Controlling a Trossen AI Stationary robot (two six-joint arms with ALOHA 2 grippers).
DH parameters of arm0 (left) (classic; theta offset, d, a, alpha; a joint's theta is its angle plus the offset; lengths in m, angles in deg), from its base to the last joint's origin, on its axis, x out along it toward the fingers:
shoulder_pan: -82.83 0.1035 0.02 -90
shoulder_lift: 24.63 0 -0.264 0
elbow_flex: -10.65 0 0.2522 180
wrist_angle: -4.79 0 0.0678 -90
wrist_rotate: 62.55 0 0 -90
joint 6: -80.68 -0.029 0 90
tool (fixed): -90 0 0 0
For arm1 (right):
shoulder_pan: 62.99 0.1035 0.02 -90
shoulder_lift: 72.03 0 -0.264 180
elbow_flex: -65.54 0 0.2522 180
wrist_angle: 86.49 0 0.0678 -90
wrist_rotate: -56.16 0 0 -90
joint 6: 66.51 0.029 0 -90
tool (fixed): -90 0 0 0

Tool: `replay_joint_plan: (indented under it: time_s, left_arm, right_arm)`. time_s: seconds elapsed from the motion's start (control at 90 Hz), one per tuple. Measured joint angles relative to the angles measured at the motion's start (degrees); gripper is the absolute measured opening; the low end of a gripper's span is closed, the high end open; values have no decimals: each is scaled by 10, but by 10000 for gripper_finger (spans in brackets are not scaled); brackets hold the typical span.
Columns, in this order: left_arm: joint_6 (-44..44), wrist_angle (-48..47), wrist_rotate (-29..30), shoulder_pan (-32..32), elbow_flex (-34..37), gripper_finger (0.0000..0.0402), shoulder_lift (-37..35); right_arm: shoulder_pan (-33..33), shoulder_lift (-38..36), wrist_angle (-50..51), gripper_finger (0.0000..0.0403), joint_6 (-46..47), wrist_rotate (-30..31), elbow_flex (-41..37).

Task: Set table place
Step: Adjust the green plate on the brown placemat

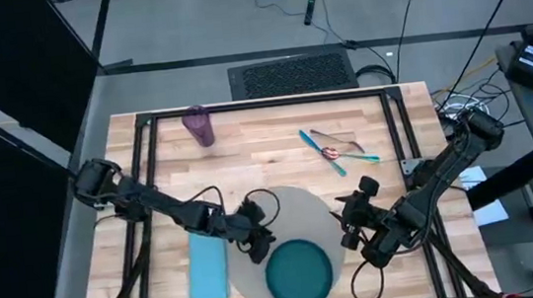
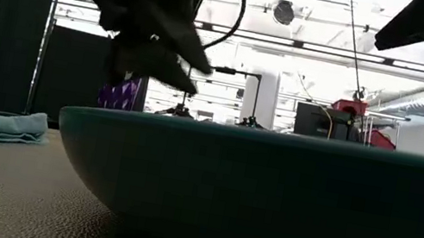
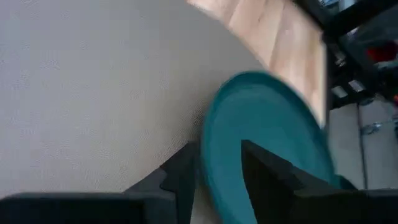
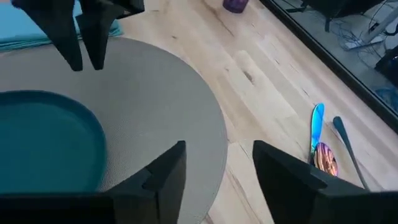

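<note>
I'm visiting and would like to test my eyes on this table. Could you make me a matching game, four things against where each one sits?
Things:
1. plate
2. napkin
3. cup
4. cutlery

Places:
A. far edge of the table, toward the left arm's side
B. on bare wood beside the mat, on the left arm's side
C. on the mat, at its near part
D. on bare wood beyond the mat, toward the right arm's side

Pairs: 1-C, 2-B, 3-A, 4-D
</note>
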Motion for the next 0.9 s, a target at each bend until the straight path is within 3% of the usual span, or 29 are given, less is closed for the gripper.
replay_joint_plan:
  time_s: [0.344,0.9]
  left_arm:
    - [11,7,-11,-13,-20,107,31]
    - [22,4,-11,-42,-20,107,55]
  right_arm:
    - [0,0,-7,201,1,0,0]
    - [0,0,-28,201,-3,1,0]
